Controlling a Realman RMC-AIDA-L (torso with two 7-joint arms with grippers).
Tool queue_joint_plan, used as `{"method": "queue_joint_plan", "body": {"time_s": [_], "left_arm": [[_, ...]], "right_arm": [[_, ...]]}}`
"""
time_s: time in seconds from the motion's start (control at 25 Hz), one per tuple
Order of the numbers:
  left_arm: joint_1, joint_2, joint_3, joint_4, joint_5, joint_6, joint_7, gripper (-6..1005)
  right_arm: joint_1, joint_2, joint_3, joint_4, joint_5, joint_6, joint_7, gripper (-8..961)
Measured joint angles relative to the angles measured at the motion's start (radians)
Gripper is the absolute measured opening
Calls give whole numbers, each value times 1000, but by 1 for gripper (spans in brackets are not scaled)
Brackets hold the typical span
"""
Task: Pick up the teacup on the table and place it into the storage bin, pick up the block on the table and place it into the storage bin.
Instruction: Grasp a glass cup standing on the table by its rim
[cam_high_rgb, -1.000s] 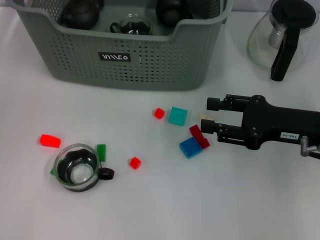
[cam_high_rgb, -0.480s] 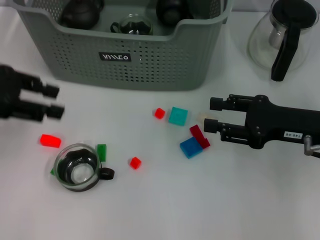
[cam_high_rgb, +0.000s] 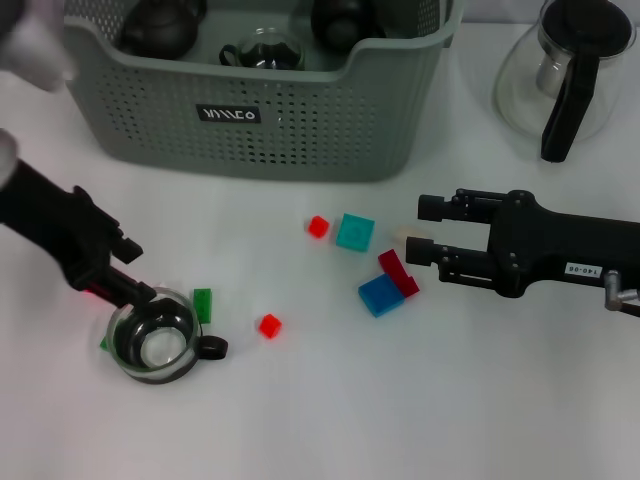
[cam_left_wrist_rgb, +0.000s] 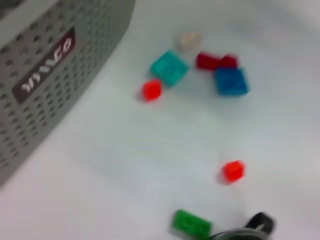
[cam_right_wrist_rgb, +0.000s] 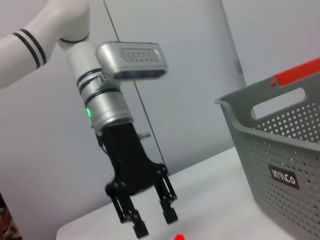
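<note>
Here, bin (cam_high_rgb: 270, 105) stands at table's (cam_high_rgb: 330, 420) far edge, dipped front rim toward robot; bare white table between bin and scattered blocks. Teacup (cam_high_rgb: 155, 335) sits near left, handle pointing right, green block (cam_high_rgb: 203, 303) just beside its rim. Left gripper (cam_high_rgb: 128, 272) slants down at cup's far-left rim — fingers spread, seen in right wrist view (cam_right_wrist_rgb: 150, 220). Right gripper (cam_high_rgb: 425, 228) hovers low, fingers apart, just right of blue block (cam_high_rgb: 380, 295) and dark red block (cam_high_rgb: 398, 272).
</note>
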Motion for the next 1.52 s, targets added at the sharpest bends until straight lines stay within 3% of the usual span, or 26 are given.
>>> {"method": "queue_joint_plan", "body": {"time_s": [0.04,0.24,0.48,1.0,1.12,1.52], "left_arm": [[-12,-26,19,4,57,-30,0,597],[-6,-52,116,9,97,-77,-37,596],[8,-50,230,-2,99,-128,-119,595],[24,-37,316,-64,103,-208,-154,593],[18,-24,336,-91,103,-222,-175,593],[0,-6,332,-120,102,-229,-201,183]], "right_arm": [[0,0,0,0,0,0,0,640],[-4,2,1,0,0,2,0,640],[-6,8,0,0,0,8,-8,640],[13,7,0,3,-13,15,0,640],[16,5,0,7,-13,15,0,640],[21,2,1,11,-13,17,0,640]]}}
